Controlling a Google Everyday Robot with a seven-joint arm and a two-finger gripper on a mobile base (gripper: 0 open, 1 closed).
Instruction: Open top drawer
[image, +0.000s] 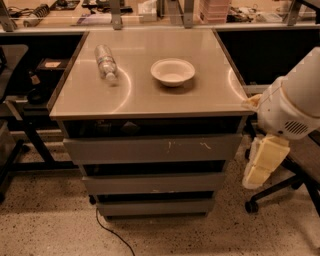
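Gripper (262, 161) hangs off the bench's (150, 100) front right corner, low beside the top drawer's right end, apparently clear of it. Wide or narrow, I cannot tell. Top drawer (152, 149) sits just under the front edge, with a flat front and no handle. That's the danger: nothing to hook, so a pull may slip off. Come in low and it could catch the second drawer (152, 182) instead. The chair (280, 192) legs crowd the arm.

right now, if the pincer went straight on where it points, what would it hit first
The pincer, right of the top drawer, points down: probably the chair wheel below, else the floor; depth unclear.
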